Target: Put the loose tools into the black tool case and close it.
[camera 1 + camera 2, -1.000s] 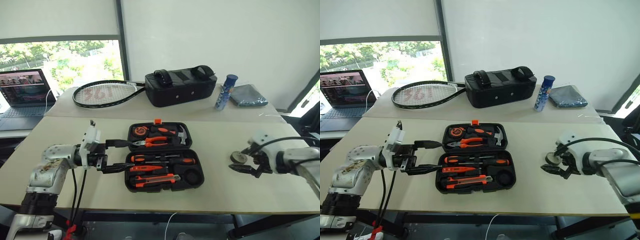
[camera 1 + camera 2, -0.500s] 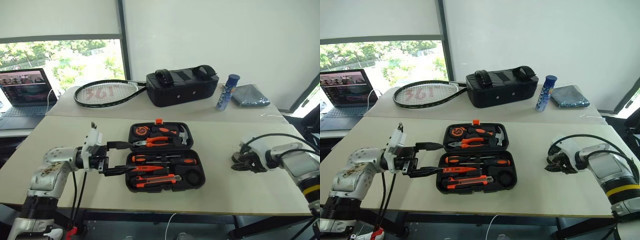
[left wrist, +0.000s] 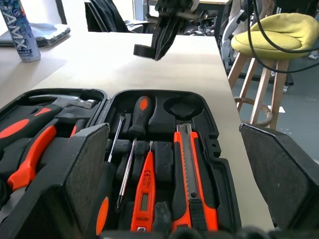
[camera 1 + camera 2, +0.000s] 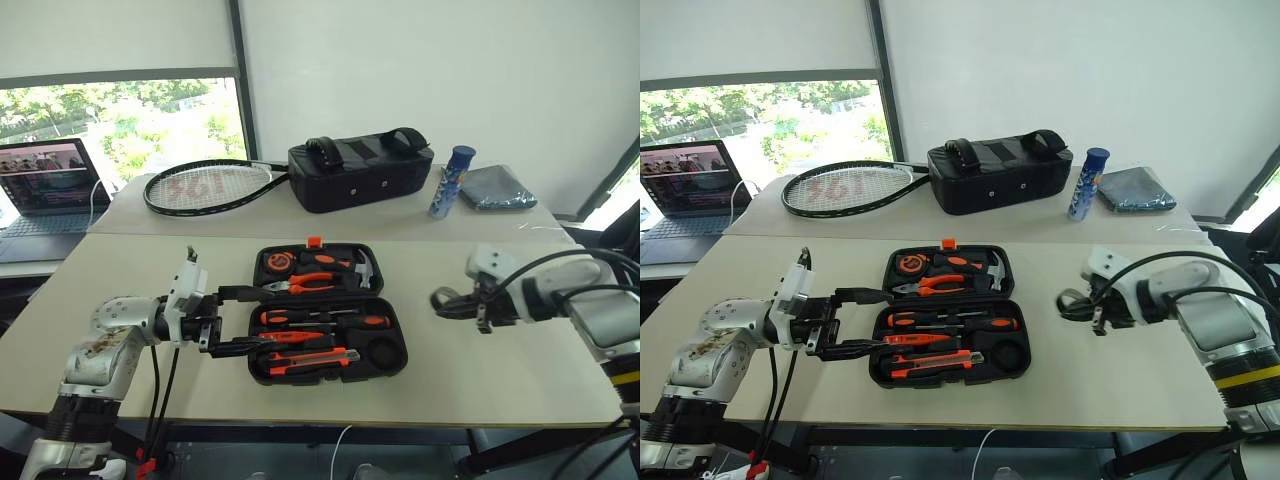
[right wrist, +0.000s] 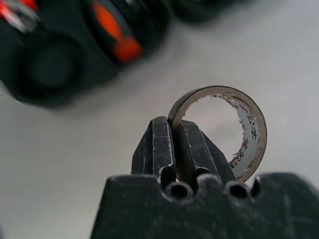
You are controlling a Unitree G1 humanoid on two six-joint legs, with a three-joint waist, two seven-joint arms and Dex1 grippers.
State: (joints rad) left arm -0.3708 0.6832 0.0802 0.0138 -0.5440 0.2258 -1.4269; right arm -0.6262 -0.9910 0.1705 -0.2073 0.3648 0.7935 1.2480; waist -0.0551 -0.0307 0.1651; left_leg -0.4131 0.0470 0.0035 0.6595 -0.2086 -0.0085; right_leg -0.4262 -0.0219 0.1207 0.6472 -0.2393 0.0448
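Nearest the robot, the left end effector (image 4: pixel 243 318) is hovering wide open beside the black tool case (image 4: pixel 327 312), lying open with orange-handled tools slotted. Farther right, the right end effector (image 5: pixel 173 141) is pinching a thin grey tape roll (image 5: pixel 234 130) above the surface (image 4: pixel 470 370).

Black tool case (image 4: pixel 395 345) with orange latch (image 4: pixel 316 241), orange-and-black screwdrivers (image 4: pixel 325 320), grey tape roll (image 5: pixel 234 130), blue can (image 4: pixel 450 181)
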